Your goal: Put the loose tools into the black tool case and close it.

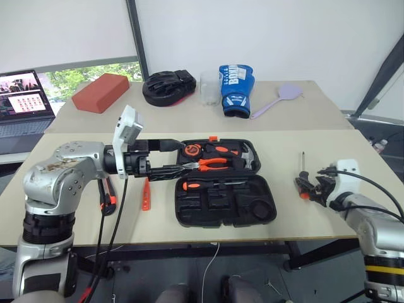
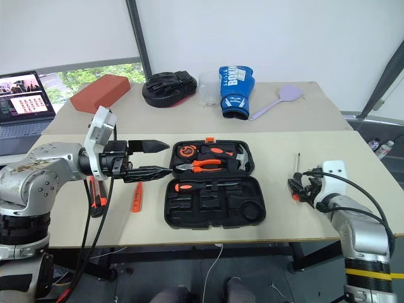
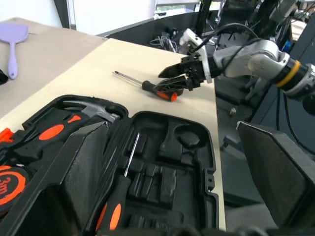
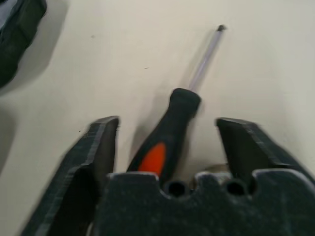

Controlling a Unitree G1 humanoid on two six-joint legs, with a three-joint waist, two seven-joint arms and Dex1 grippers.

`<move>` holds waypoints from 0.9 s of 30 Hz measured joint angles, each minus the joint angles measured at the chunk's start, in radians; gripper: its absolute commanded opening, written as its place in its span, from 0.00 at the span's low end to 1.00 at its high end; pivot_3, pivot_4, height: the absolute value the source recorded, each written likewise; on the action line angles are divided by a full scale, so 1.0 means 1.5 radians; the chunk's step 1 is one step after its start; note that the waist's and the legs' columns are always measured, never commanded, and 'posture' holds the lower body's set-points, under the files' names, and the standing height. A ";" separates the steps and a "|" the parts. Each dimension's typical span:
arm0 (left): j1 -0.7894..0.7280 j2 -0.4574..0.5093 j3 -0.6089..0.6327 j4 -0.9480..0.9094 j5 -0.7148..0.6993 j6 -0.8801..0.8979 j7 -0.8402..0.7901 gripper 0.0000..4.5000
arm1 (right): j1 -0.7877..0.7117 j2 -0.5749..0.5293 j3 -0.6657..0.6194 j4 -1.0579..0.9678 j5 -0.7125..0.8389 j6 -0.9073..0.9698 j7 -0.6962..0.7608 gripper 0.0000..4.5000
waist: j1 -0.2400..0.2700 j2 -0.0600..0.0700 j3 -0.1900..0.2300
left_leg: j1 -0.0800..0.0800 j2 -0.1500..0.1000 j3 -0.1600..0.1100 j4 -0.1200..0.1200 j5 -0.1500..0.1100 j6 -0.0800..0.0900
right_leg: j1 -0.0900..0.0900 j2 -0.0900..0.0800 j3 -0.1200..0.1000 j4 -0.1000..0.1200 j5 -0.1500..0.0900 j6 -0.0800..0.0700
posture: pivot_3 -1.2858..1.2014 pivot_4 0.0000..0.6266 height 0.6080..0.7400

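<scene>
Straddling the screwdriver (image 4: 170, 129) right of the black tool case (image 1: 224, 183), the right hand (image 4: 167, 135) gapes; closing off-centre could roll it away. Left hand (image 2: 151, 159) wide, empty.

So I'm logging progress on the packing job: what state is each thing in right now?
black tool case: open, lid flat on the table.
screwdriver in the case: lying in its recess.
screwdriver on the table: loose, handle between the right gripper's fingers, not clamped.
right gripper: open.
left gripper: open, empty, beside the case.
utility knife: loose on the table.
</scene>
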 measured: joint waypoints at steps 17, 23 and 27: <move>0.007 0.032 -0.043 0.013 0.005 -0.043 -0.014 1.00 | -0.067 -0.004 0.039 0.034 -0.038 0.031 0.010 0.20 | -0.001 0.000 0.000 | 0.000 0.000 -0.001 0.000 0.000 0.000 | 0.000 0.000 0.000 0.000 0.000 0.000 | 0.52 0.24 1.00; 0.007 0.032 -0.043 0.013 0.005 -0.044 -0.013 1.00 | -0.067 -0.003 0.019 0.022 -0.036 0.061 -0.023 0.53 | 0.001 0.000 0.000 | 0.000 0.000 -0.001 0.000 0.000 0.000 | 0.000 0.000 0.000 0.000 0.000 0.000 | 0.52 0.24 1.00; 0.007 0.032 -0.044 0.014 0.005 -0.044 -0.013 1.00 | -0.073 -0.009 0.007 0.006 -0.037 0.079 -0.038 0.60 | 0.000 0.000 0.000 | 0.000 0.000 0.000 0.000 0.000 0.000 | 0.000 0.000 0.000 0.000 0.000 0.000 | 0.52 0.24 1.00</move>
